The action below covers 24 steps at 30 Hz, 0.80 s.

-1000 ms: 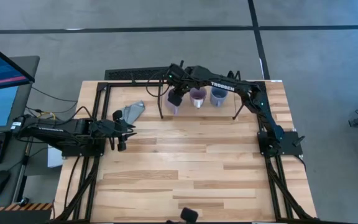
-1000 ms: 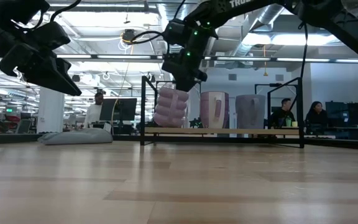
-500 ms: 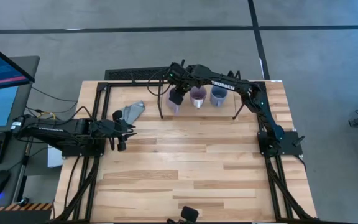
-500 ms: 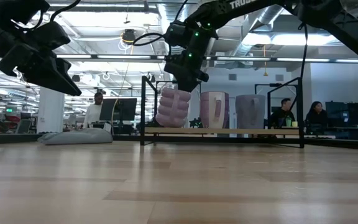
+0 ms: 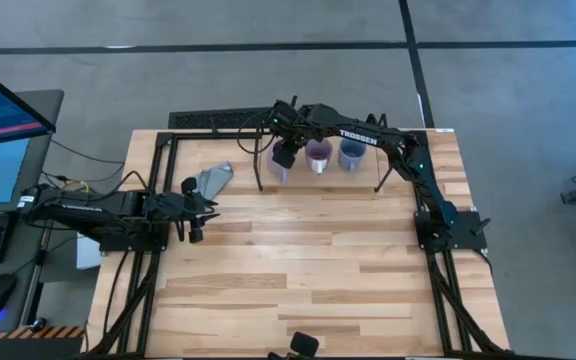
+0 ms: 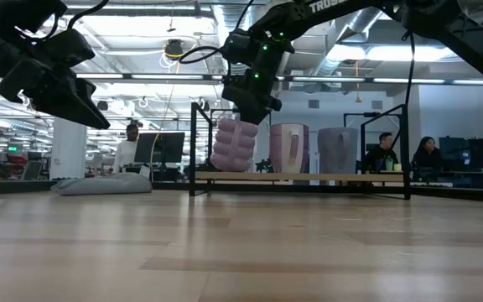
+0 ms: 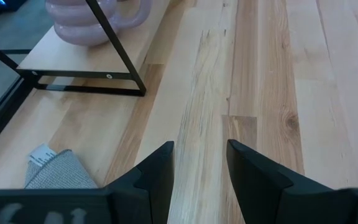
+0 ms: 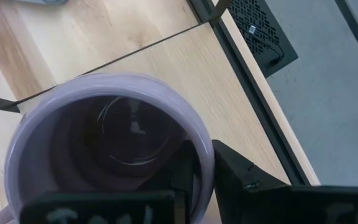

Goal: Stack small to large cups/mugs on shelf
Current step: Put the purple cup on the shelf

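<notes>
The pale lilac mug (image 6: 233,144) is at the left end of the shelf (image 6: 309,177), slightly tilted, with my right gripper (image 6: 246,111) shut on its rim from above. The purple mug (image 6: 288,148) and the blue-grey mug (image 6: 338,149) stand upright on the shelf board to its right. In the high view the three mugs (image 5: 280,165) (image 5: 318,155) (image 5: 351,153) line up under the black frame at the table's far edge. My left gripper (image 5: 196,215) is open and empty at the table's left side. My right gripper holds the lilac mug by its rim (image 8: 205,163), one finger inside the mug (image 8: 182,177) and one outside (image 8: 244,177). The fingers come from above, pointing down. The mug hangs slightly tilted, its base at the shelf board; I cannot tell whether it rests on it.
A grey folded wedge-shaped object (image 5: 213,180) lies on the table left of the shelf, just ahead of my left gripper (image 7: 58,171). The shelf's thin black legs (image 5: 378,182) stand on the table. Bare wood fills the table's middle and near part (image 5: 308,270).
My right gripper has carried the lilac mug a little toward the table's right, closer to the purple mug, and has then kept still. The mug stays slightly tilted at the shelf's left end.
</notes>
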Each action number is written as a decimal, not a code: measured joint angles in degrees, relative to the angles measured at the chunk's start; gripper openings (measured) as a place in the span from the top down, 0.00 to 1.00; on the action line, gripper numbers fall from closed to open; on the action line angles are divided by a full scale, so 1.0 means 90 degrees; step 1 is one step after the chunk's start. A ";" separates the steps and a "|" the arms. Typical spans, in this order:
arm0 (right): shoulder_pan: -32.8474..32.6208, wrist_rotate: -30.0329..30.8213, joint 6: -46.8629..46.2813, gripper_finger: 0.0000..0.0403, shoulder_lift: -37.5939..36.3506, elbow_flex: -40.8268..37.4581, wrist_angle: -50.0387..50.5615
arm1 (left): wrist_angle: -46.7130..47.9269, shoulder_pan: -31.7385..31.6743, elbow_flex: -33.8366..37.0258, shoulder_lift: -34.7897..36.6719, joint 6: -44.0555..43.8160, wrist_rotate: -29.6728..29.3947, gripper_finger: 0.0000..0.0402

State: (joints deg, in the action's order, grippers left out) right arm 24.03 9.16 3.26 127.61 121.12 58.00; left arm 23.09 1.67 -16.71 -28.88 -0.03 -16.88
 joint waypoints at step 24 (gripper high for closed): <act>0.0002 -0.0006 0.0166 0.80 0.0002 0.0000 -0.0017 | 0.0032 0.0002 0.0000 0.0002 -0.0019 0.0000 0.65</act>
State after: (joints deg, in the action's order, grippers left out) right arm 24.05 9.10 4.75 127.63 121.12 57.84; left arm 23.38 1.69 -16.71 -28.87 -0.21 -16.88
